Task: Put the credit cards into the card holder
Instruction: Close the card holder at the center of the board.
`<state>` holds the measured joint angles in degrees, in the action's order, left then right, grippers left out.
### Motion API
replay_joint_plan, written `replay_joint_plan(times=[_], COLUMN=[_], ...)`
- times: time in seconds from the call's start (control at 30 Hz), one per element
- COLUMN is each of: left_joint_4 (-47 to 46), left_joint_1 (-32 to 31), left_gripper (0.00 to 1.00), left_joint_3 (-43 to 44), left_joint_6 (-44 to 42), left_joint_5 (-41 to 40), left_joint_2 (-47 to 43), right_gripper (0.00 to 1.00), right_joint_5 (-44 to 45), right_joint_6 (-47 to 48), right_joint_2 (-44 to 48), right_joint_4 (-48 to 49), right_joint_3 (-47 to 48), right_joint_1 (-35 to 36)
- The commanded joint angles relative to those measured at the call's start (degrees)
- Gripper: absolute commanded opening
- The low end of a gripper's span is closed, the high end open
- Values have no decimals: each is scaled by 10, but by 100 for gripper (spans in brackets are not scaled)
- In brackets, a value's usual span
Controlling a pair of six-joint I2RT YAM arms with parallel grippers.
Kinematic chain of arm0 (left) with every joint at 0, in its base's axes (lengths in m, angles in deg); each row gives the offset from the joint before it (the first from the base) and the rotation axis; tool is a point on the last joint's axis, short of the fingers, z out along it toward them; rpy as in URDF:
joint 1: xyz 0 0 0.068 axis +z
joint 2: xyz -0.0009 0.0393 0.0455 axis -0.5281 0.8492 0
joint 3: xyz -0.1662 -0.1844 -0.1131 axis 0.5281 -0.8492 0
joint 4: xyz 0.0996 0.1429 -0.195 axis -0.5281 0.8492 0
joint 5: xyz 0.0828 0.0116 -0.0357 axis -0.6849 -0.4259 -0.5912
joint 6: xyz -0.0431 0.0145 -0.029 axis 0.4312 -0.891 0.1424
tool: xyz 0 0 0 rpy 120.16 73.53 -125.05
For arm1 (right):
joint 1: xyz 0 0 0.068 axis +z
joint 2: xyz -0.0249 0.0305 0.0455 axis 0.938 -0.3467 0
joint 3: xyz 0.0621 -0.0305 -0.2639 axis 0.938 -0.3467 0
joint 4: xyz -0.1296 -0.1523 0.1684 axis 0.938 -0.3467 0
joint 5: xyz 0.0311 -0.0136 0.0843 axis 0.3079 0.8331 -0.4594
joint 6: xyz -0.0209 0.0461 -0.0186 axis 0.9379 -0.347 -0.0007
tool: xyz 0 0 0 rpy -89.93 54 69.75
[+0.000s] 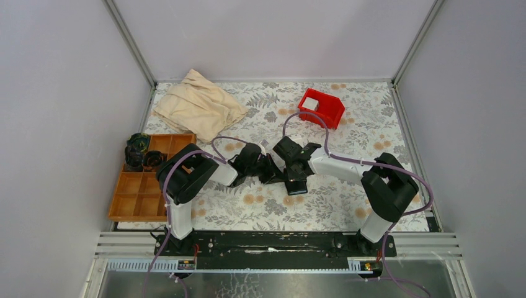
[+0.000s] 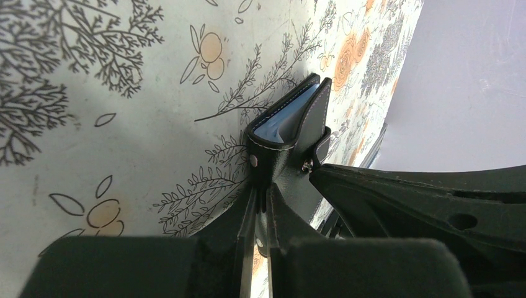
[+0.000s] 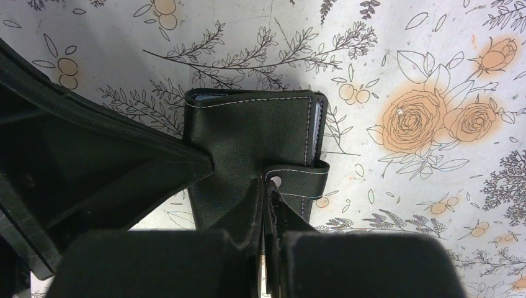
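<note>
The black card holder [image 2: 291, 133] lies about flat on the flowered table cloth, folded nearly closed. Thin blue and white edges of credit cards [image 2: 280, 127] show inside its fold. My left gripper [image 2: 268, 189] is shut on the holder's lower edge, by the spine. In the right wrist view the card holder [image 3: 248, 133] lies broadside, with a pale card edge [image 3: 318, 121] at its open side. My right gripper [image 3: 265, 189] is shut on the holder at its clasp tab [image 3: 301, 180]. In the top view both grippers meet mid-table and hide part of the holder.
A red bin [image 1: 322, 107] with something white inside stands at the back right. A folded beige cloth [image 1: 198, 104] lies at the back left. A brown compartment tray [image 1: 144, 180] holding dark objects sits along the left edge. Walls close in the table's sides and back.
</note>
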<state>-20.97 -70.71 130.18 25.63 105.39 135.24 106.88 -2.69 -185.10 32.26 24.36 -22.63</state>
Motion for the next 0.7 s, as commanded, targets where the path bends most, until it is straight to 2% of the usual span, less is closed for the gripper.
replay_joint_plan(times=[0.0,0.67], left_joint_4=[179,184], left_joint_1=[2,2], left_gripper=[0,0], left_joint_3=[-33,-31], left_joint_6=[-48,-48], left_joint_5=[-82,-83], left_joint_2=[64,65], right_gripper=[0,0], right_joint_5=[-14,-31], right_joint_6=[3,-2], right_joint_2=[-9,-12], right_joint_4=[6,8], right_joint_3=[16,2], right_joint_1=[-3,-3])
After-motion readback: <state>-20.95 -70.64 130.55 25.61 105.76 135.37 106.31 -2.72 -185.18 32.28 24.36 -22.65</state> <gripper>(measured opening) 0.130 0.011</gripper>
